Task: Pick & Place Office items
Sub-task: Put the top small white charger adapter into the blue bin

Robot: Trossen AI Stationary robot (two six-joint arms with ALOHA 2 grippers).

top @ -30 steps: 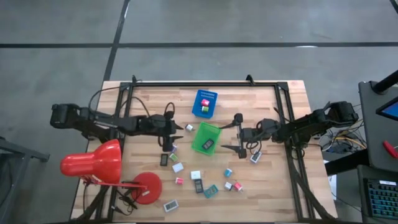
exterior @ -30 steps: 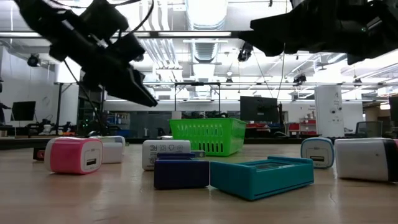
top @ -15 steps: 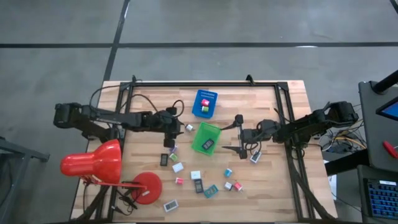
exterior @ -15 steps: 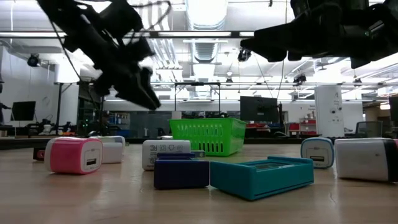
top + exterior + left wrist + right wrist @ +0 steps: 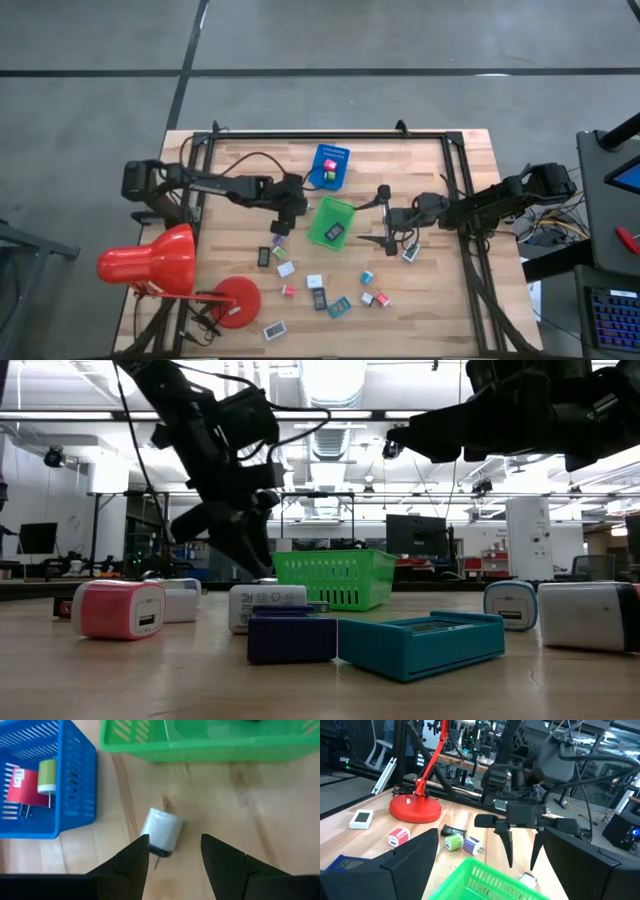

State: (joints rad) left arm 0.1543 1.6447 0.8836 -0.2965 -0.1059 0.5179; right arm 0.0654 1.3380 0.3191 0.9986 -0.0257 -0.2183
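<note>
At the table's left edge stands the red desk lamp (image 5: 148, 262), its round base (image 5: 238, 300) down by the near corner. From that side the left arm reaches in across the wood, and the left gripper (image 5: 171, 862) hangs point-down over a small white charger cube (image 5: 161, 831) with its two fingers parted on either side, nothing between them. That cube lies tipped on the bare tabletop (image 5: 260, 805) just left of the green tray's far end, close to both trays but touching neither. Inside the blue tray sit a pink-red piece (image 5: 24, 787) and a green one (image 5: 47, 775); a dark flat piece (image 5: 335, 231) lies in the green tray. Most of the office items (image 5: 316, 283) are scattered on the wood nearer the front edge, white, pink, teal and dark grey, well apart from the trays. Past the green tray, the right gripper (image 5: 375, 215) waits just beside it, fingers spread wide and empty, with one white piece (image 5: 411, 254) lying close by
</note>
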